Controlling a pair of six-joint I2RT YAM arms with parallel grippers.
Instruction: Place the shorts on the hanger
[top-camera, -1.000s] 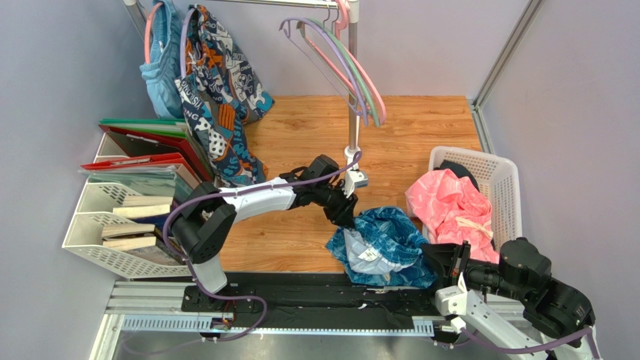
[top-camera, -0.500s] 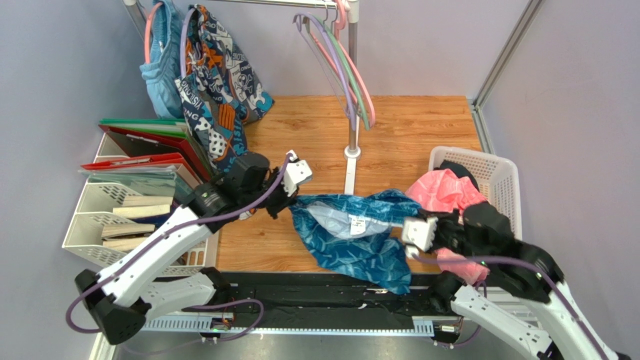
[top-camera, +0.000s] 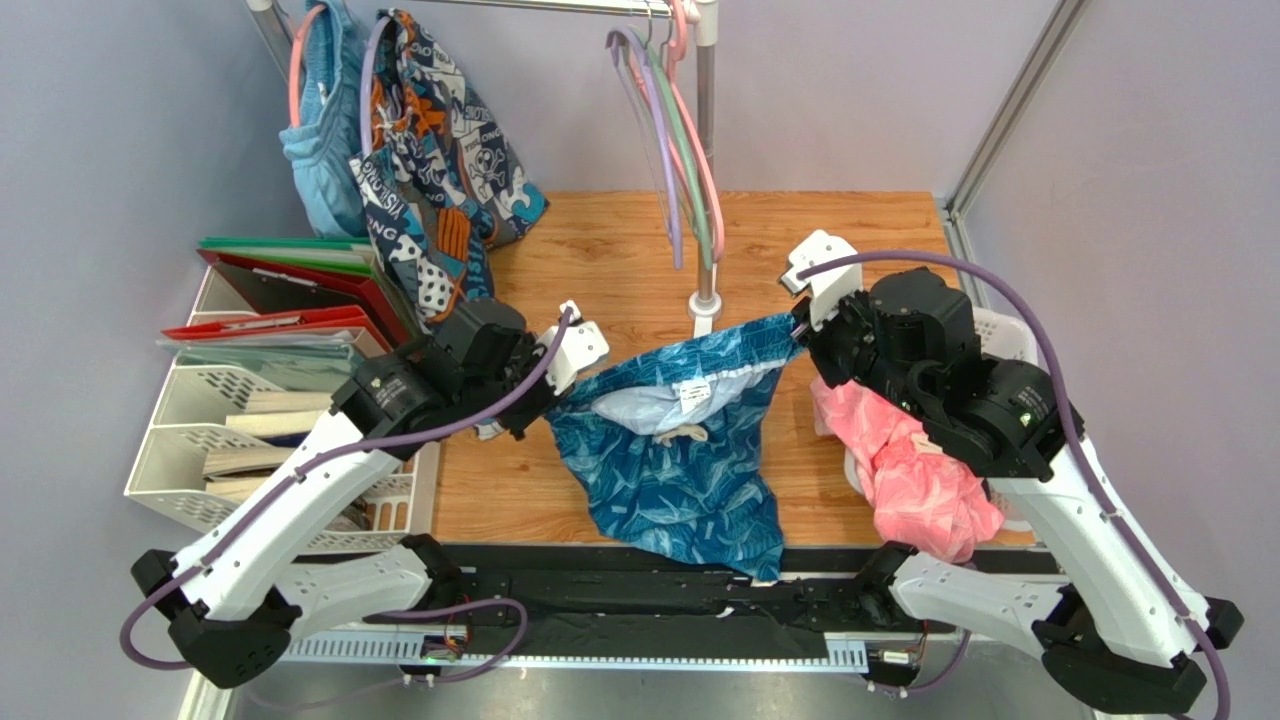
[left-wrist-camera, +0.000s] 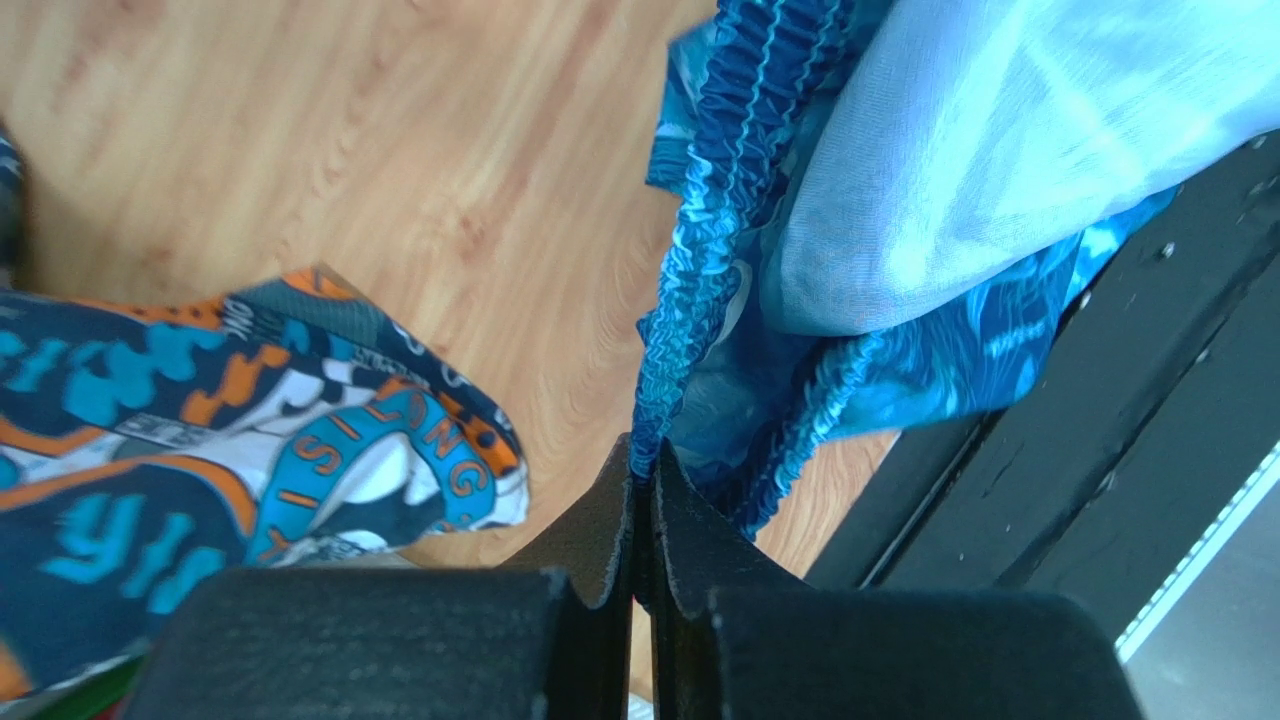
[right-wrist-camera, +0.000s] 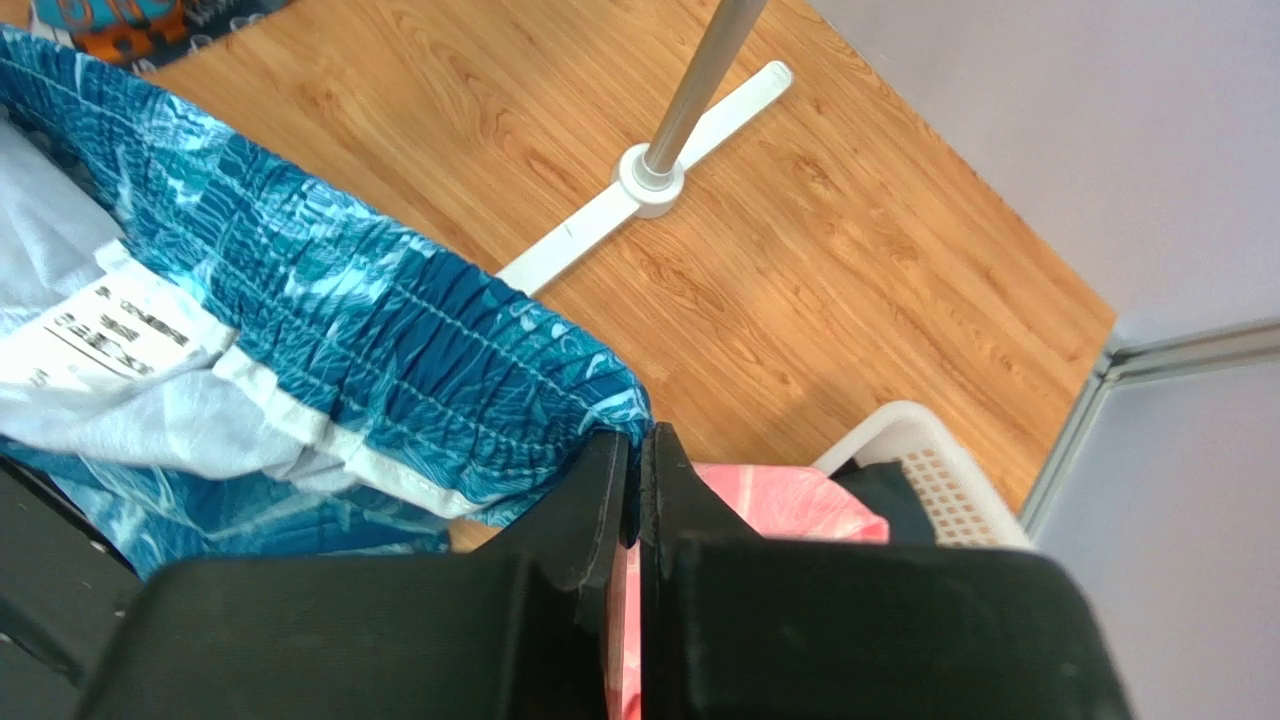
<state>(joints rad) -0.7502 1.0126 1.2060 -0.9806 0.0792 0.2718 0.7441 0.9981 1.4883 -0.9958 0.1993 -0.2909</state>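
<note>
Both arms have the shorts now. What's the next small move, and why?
Probably raise both arms together toward the lavender hanger, keeping the waistband stretched. The left gripper and right gripper each pinch one end of the waistband of the shorts, which spreads between them, while the hanger hangs farther back.
</note>
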